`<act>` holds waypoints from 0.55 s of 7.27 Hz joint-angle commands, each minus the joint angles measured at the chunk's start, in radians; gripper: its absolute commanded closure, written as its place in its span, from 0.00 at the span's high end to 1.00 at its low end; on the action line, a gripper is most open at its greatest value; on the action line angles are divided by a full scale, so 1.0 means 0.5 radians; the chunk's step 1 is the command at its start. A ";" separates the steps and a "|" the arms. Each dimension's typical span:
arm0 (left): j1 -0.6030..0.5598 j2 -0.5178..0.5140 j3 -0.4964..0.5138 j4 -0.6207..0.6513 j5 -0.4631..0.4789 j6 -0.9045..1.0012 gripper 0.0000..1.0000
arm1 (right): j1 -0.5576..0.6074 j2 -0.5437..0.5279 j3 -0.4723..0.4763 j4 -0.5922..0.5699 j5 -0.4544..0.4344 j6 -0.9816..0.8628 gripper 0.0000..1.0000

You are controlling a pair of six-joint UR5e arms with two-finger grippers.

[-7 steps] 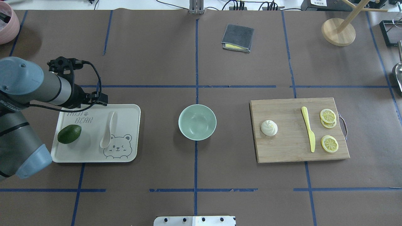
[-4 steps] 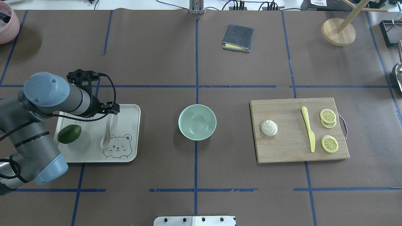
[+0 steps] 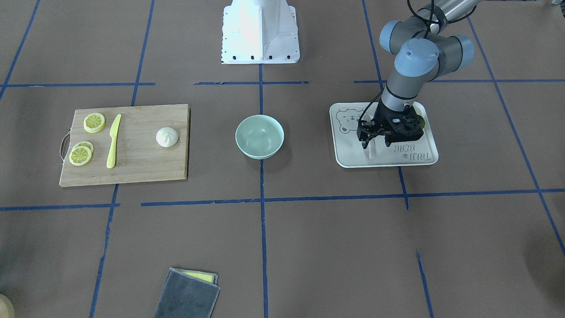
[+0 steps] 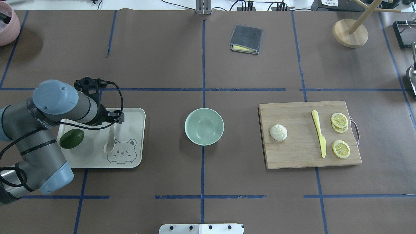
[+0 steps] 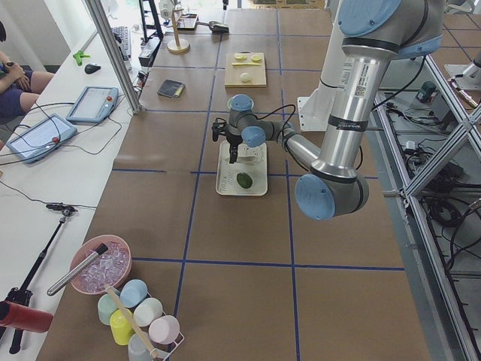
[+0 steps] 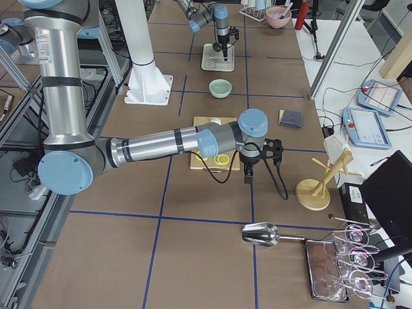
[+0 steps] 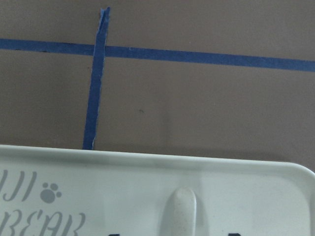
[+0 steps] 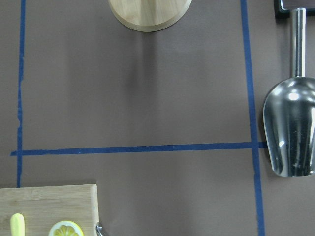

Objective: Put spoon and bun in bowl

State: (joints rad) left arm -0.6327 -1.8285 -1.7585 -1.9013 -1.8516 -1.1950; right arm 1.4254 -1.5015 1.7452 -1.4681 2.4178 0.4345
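The pale spoon [image 4: 110, 141] lies on the white bear tray [image 4: 131, 113], its handle pointing away from me. My left gripper [image 3: 375, 143] hangs open just above the spoon's handle, one finger on each side. The left wrist view shows the handle tip [image 7: 181, 211] between two dark fingertips at the bottom edge. The mint-green bowl [image 4: 204, 126] stands empty at the table's middle. The white bun [image 4: 278, 132] sits on the wooden cutting board [image 4: 299, 156]. My right gripper [image 6: 248, 175] shows best in the exterior right view, beyond the board. It is open.
A dark green avocado [image 4: 71, 138] lies on the tray under my left arm. A yellow knife [image 4: 319, 133] and lemon slices [image 4: 339, 120] share the board. A folded grey cloth [image 4: 246, 39], a wooden stand [image 4: 350, 32] and a metal scoop [image 8: 289, 128] lie at the far side.
My left arm has swung right and toward the spoon; its gripper now sits over the spoon's handle. The spoon, bowl and bun have not moved.
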 commanded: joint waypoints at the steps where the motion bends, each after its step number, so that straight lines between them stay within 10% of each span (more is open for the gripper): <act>1: 0.035 0.000 0.007 0.001 0.000 0.000 0.70 | -0.117 0.057 0.096 0.000 0.000 0.268 1.00; 4: 0.047 0.000 0.013 0.001 0.003 -0.003 0.59 | -0.215 0.107 0.164 -0.003 -0.010 0.435 1.00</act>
State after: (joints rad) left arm -0.6109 -1.8285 -1.7527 -1.9006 -1.8511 -1.1954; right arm 1.3315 -1.4620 1.8174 -1.4683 2.4148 0.6256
